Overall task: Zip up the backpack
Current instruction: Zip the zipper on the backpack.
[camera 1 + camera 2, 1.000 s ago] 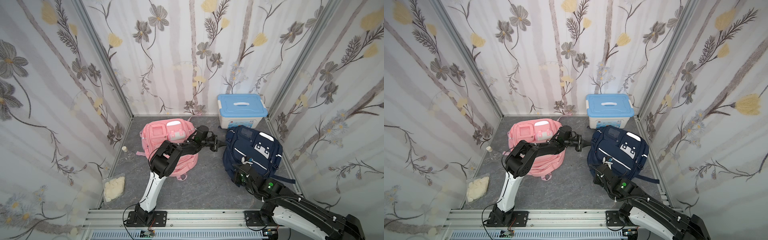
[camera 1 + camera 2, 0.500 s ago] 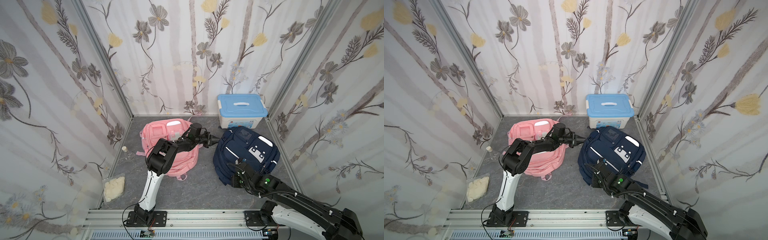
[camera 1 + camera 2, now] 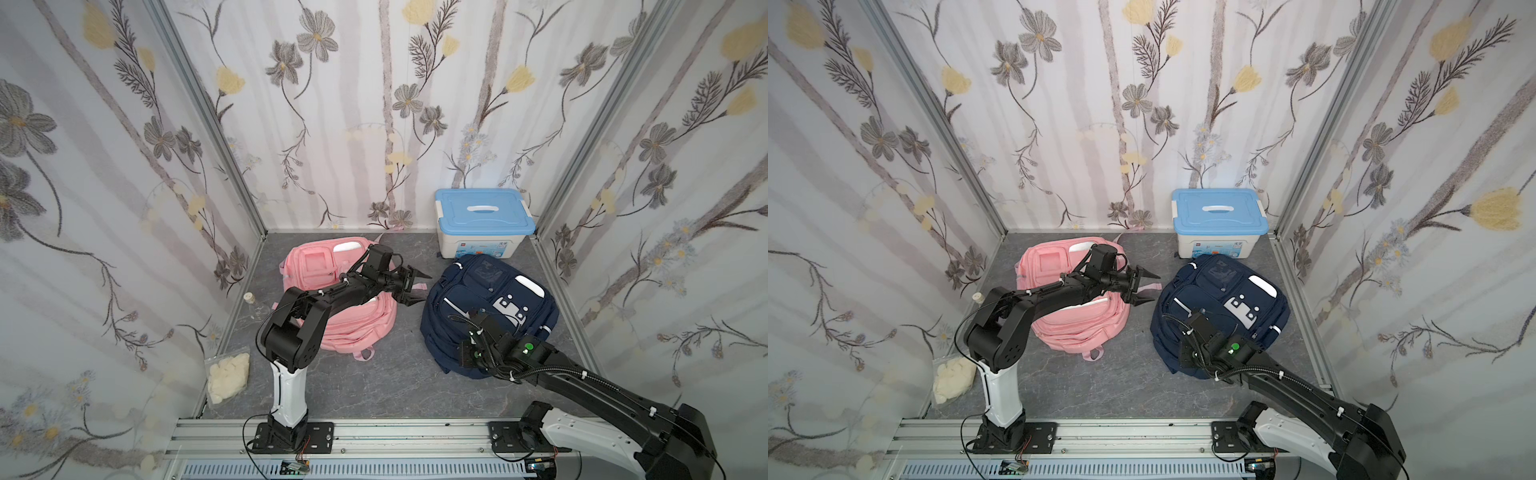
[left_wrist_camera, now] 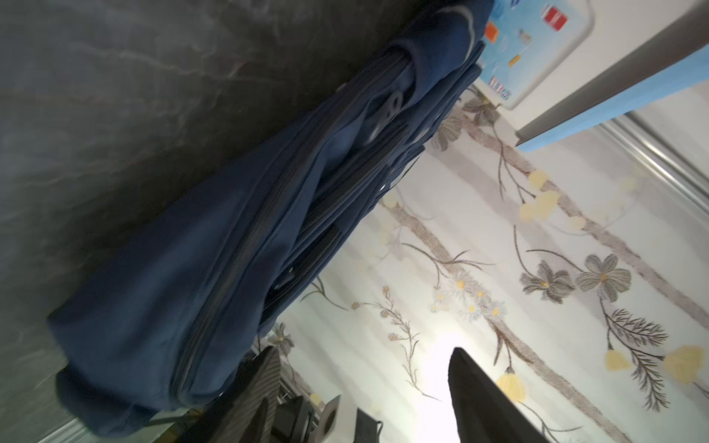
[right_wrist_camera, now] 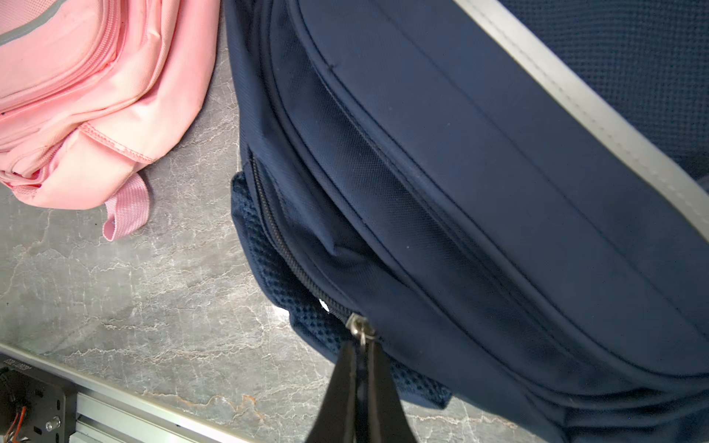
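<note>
Right jaws: pinched shut on the small silver metal zipper pull [image 5: 360, 330], seen in the right wrist view. The slider sits at a lower corner of the navy-blue fabric backpack [image 5: 460, 191], just beside the dark mesh strap sticking out from under it. The zip track [image 5: 274, 234] runs away from the slider along the bag's edge; whether its teeth are fully meshed is hard to tell.

Left jaws: spread wide, holding nothing. They hover over the gap between the pink fabric backpack [image 3: 357, 328] and the navy one, tips pointing toward the navy bag but apart from it in both top views.

The navy bag lies front panel up on the grey marbled bench [image 3: 395, 386], on the right side, just in front of the white plastic box with a light-blue lid [image 3: 484, 212].

Handling, as judged: soft, slack cloth, probably light, so it is likely to bunch and slide on the smooth bench when the pull is dragged. The pull tab is small, hard and slick, so it should be pinched deep. A second hold is best taken on the fabric seam beside the track, ahead of the slider, to keep it taut.
</note>
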